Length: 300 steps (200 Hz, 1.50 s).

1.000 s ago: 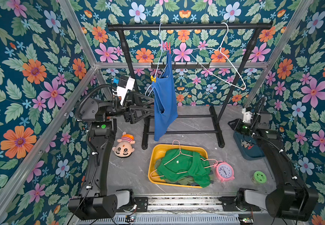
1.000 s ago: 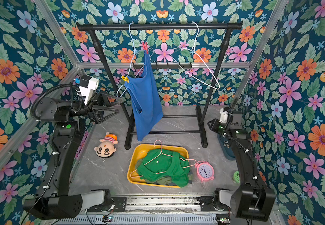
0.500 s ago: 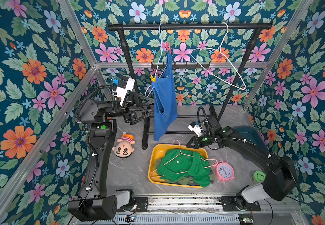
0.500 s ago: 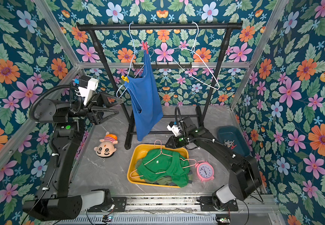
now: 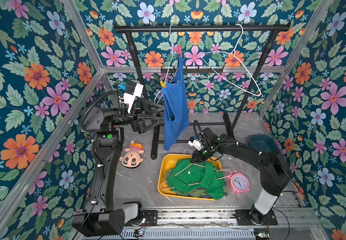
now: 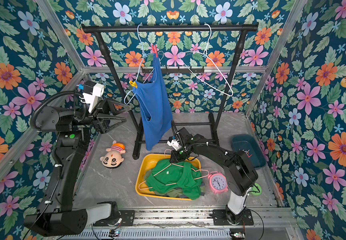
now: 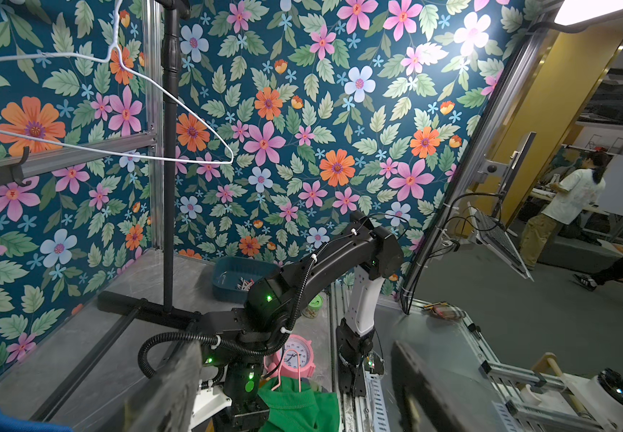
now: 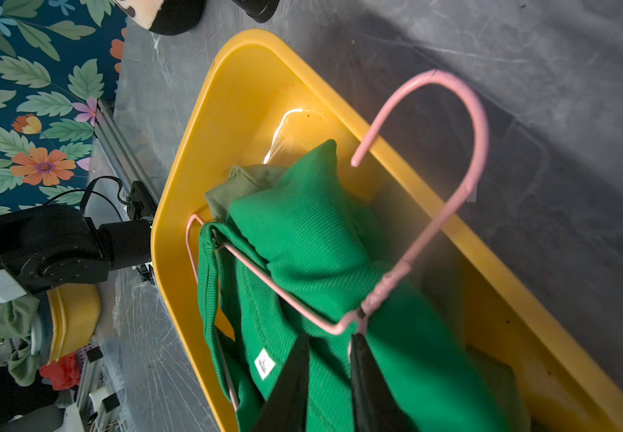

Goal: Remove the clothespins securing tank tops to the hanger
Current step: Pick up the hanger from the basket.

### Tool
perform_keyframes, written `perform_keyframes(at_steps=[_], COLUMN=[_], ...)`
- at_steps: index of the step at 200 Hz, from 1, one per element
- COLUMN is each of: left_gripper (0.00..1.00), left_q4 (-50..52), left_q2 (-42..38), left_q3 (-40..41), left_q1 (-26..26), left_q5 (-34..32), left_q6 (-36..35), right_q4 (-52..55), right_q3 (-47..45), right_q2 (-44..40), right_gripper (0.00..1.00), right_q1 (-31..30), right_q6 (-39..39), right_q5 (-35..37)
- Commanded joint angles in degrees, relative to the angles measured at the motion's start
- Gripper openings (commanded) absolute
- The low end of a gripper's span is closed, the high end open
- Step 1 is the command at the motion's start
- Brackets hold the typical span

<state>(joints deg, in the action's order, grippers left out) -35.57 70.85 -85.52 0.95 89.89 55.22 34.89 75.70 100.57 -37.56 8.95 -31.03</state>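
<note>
The clothespins are being left on the 12 o'clock blue tank top, the left hand being held apart, the right hand at the pink hanger unreadable as clamped or not.

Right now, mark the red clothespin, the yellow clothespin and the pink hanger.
red clothespin (image 5: 179, 51): in a top view, middle of its body.
yellow clothespin (image 5: 163, 83): in a top view, middle of its body.
pink hanger (image 8: 437, 224): right wrist view, straight shank under its hook.
</note>
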Motion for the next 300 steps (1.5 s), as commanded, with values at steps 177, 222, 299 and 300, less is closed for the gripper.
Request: perform_keyframes(at_steps=[177,222,299,300], left_gripper=[0.82,0.82,0.82,0.82], left_q4=[-1.40,-1.30,-1.19,-1.18], left_q2=[0.34,0.08,0.08,0.12], left_q3=[0.00,0.00,-0.16,-0.13], left_q1=[-0.05,-0.05,-0.06,-0.02], left_q5=[2.40,2.47,2.31,2.31], left_q6=[0.41,0.41,0.42,0.42], right_q4=[4.85,7.09,14.22,14.27], right_q3=[2.45,6.34,11.24,11.28], right_q2=[1.20,4.43,5.41,5.33], right_gripper=[0.16,0.19,0.03,0.03], right_q1=[-0.40,-1.11,-2.51,-2.47], right_q6=[-8.38,-10.23,-15.15,-15.22], right_q5=[-17.09,-21.56,-18.91,-18.86])
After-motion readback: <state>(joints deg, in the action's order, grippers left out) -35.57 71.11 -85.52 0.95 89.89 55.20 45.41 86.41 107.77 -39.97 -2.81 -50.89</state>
